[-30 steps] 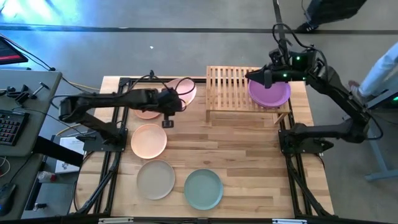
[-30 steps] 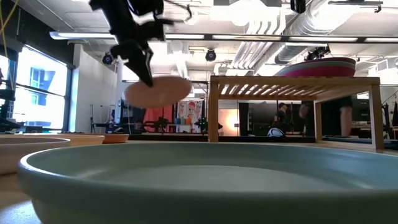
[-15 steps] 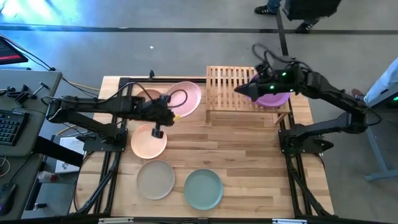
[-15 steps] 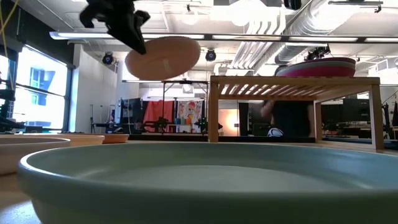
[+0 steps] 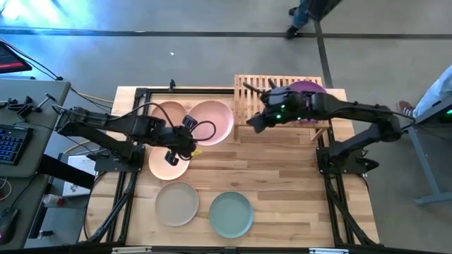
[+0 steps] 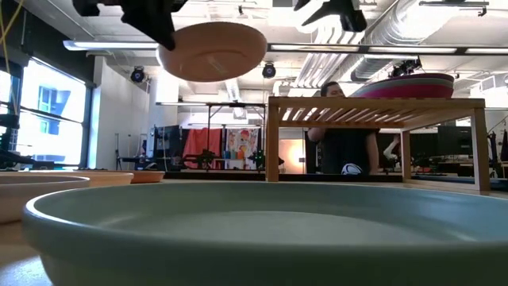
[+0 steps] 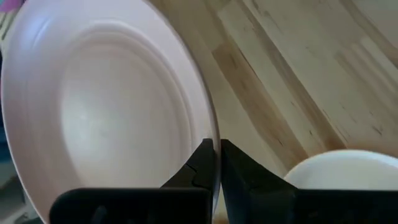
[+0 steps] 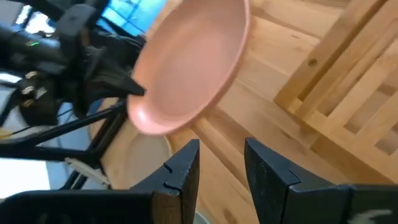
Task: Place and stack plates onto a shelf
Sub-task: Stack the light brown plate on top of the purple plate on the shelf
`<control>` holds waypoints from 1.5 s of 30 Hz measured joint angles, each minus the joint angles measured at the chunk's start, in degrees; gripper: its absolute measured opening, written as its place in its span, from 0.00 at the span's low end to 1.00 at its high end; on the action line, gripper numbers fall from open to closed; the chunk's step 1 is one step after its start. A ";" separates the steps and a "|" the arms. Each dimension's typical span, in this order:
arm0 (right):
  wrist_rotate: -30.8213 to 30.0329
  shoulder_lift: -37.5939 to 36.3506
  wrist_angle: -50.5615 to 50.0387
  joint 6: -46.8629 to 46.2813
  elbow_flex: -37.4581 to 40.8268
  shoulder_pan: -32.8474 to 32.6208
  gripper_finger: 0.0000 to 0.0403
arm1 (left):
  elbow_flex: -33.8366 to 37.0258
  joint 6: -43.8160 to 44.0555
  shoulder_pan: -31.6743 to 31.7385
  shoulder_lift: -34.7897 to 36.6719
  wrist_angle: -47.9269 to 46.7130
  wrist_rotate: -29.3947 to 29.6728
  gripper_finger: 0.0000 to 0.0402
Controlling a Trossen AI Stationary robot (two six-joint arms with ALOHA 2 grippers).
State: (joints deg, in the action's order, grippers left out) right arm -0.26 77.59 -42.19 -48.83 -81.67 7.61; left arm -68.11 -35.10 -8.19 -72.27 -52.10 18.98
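Note:
My left gripper (image 5: 188, 133) is shut on a pink plate (image 5: 212, 121) and holds it up left of the shelf (image 5: 263, 99); the plate also shows in the low view (image 6: 213, 50). My right gripper (image 5: 255, 124) is open and empty at the shelf's near left corner, close to the plate's right edge; its fingers (image 8: 186, 163) stand apart, facing the plate (image 8: 192, 62). A stack of purple and magenta plates (image 5: 308, 91) rests on the shelf's right half. My left gripper pinches the pink plate's rim (image 7: 210, 138) between its two fingers, one on the inner face and one on the underside. The fingers come slanting down from the table's left. The plate is lifted clear, high above the table, slightly tilted, its underside (image 6: 211, 56) facing down.
On the table lie a peach plate (image 5: 168, 113) at the back left, another peach plate (image 5: 169, 162) under the left gripper, a beige plate (image 5: 176, 203) and a mint green plate (image 5: 231, 214) near the front. A person stands beyond the table (image 6: 341, 151).
My left gripper has raised the pink plate and carried it toward the table's near edge; the plate has come nearer to level. My right gripper has left the stack on the shelf and gone toward the table's left and near edge, up to the pink plate.

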 joint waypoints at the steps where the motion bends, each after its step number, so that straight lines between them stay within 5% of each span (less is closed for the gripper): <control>1: -0.69 0.75 0.07 -0.26 0.00 -0.29 0.27 | -0.01 -0.18 -0.35 -0.28 -0.37 -0.02 0.00; 15: -3.25 8.02 1.04 -2.37 0.00 -0.65 0.27 | 0.04 -2.65 -5.16 -8.27 -3.22 7.19 0.00; 30: -5.65 7.86 0.46 -3.48 0.00 -0.65 0.27 | 0.02 -2.71 -6.99 -9.00 2.65 11.56 0.00; 40: -5.62 7.86 0.35 -3.62 0.00 -0.65 0.27 | 0.02 -11.16 -6.99 -8.98 11.37 15.45 0.00; 45: -5.54 7.86 -0.21 -2.36 0.00 -0.65 0.17 | 0.02 -12.85 -6.97 -8.99 11.28 15.43 0.00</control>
State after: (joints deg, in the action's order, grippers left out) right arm -5.80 85.45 -42.41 -51.18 -81.67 6.96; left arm -68.10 -47.94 -15.16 -81.26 -40.82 34.41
